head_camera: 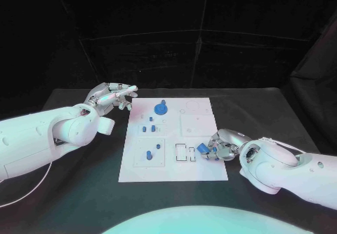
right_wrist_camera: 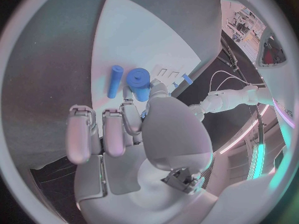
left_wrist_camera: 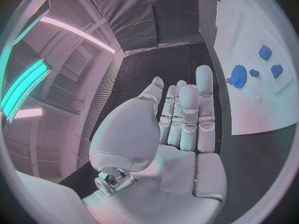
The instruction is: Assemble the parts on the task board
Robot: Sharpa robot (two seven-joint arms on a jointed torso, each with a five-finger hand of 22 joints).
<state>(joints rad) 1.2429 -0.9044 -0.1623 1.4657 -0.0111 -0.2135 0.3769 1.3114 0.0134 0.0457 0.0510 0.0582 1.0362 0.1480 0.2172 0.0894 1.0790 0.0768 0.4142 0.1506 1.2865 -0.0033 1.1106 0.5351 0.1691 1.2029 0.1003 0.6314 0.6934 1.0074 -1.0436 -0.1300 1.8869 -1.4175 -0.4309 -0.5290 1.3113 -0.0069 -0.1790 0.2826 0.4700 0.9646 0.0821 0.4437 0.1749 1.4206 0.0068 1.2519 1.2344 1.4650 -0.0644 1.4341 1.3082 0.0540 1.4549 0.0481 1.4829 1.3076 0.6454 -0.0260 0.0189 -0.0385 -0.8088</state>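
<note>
Left hand (head_camera: 112, 97) sits upper left off the task board (head_camera: 176, 168) corner – fingers partly curled, holding nothing. On the board: one blue gear (head_camera: 160, 108), about five small blue parts (head_camera: 152, 128). Right hand (head_camera: 221, 146), lower right – fingers curled round one blue cylinder (head_camera: 202, 147).

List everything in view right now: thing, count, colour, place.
table: one, black, under everything.
task board: one, white, mid-table.
gear-shaped part: one, blue, far end of board.
small parts: several, blue, left half of board between gear and near end; exact count unclear.
held part: one, blue, in right hand at the board's right edge.
left hand: silver, off the board's far left corner, holds nothing, fingers partly curled.
right hand: silver, at the board's right edge, pinches the held part.
</note>
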